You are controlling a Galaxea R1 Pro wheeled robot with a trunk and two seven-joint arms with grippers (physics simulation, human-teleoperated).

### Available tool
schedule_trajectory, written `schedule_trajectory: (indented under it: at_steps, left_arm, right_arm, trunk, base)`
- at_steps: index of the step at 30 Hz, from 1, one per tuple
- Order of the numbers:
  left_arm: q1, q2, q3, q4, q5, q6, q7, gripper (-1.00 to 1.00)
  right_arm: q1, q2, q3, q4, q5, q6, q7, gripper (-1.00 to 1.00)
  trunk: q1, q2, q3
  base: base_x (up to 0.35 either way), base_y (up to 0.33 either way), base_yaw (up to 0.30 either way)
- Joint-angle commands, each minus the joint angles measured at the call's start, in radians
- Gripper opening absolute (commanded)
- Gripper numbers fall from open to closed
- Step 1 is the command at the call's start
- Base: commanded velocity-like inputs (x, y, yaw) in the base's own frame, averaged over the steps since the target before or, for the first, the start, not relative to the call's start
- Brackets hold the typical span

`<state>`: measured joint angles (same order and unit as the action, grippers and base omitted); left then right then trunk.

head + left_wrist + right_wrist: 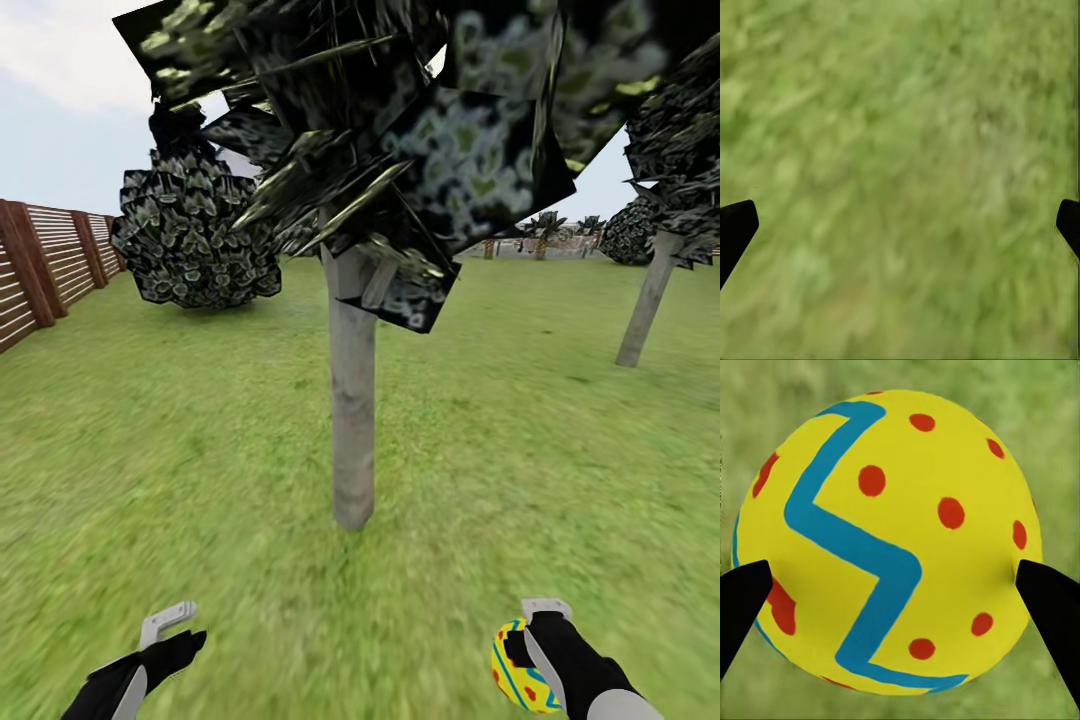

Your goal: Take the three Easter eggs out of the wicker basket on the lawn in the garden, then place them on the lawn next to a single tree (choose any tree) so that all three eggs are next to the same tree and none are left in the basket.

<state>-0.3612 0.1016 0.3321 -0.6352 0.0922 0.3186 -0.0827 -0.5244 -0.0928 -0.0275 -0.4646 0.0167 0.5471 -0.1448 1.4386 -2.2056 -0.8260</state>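
Note:
A yellow Easter egg (520,673) with blue zigzag and red dots sits in my right gripper (530,640), which is shut on it low at the right of the head view. The right wrist view shows the same egg (889,540) held between the two black fingertips (1050,600) over grass. My left gripper (900,225) is open, with only lawn (900,150) between its fingers; in the head view it (170,625) hangs low at the left. A tree with a slim grey trunk (352,420) stands straight ahead on the lawn (200,450). The wicker basket is out of view.
A brown slat fence (40,265) runs along the left. A round dark bush (195,240) stands at the back left. A leaning grey trunk (648,300) rises at the right. Dark blocky foliage (400,120) hangs overhead.

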Motion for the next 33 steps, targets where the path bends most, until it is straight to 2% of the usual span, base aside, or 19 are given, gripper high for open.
schedule_trajectory:
  at_steps: [1, 8, 19, 33]
  left_arm:
    - [-0.001, 0.0, 0.004, -0.001, 0.01, 0.007, -0.003, 1.0]
    - [-0.001, -0.001, 0.004, -0.002, 0.012, -0.005, -0.003, 1.0]
    - [0.0, -0.002, 0.003, -0.002, 0.012, -0.001, -0.001, 1.0]
    - [-0.001, -0.019, 0.004, -0.001, 0.009, -0.001, 0.0, 1.0]
  right_arm:
    - [0.0, 0.001, -0.002, -0.002, 0.002, 0.005, -0.001, -1.0]
    - [0.0, 0.001, 0.0, -0.002, 0.002, 0.005, -0.001, -1.0]
    - [0.0, 0.001, 0.0, -0.002, 0.002, 0.004, -0.001, -1.0]
    - [0.0, 0.002, 0.001, -0.002, 0.002, 0.004, -0.001, -1.0]
  trunk:
    - [0.0, 0.0, -0.001]
    - [0.0, 0.0, -0.001]
    - [0.043, -0.077, -0.036]
    - [0.096, -0.175, -0.079]
  base:
    - [0.326, -0.005, 0.0]
    - [0.19, -0.001, 0.0]
    - [0.001, 0.0, 0.0]
    - [0.0, 0.0, 0.0]
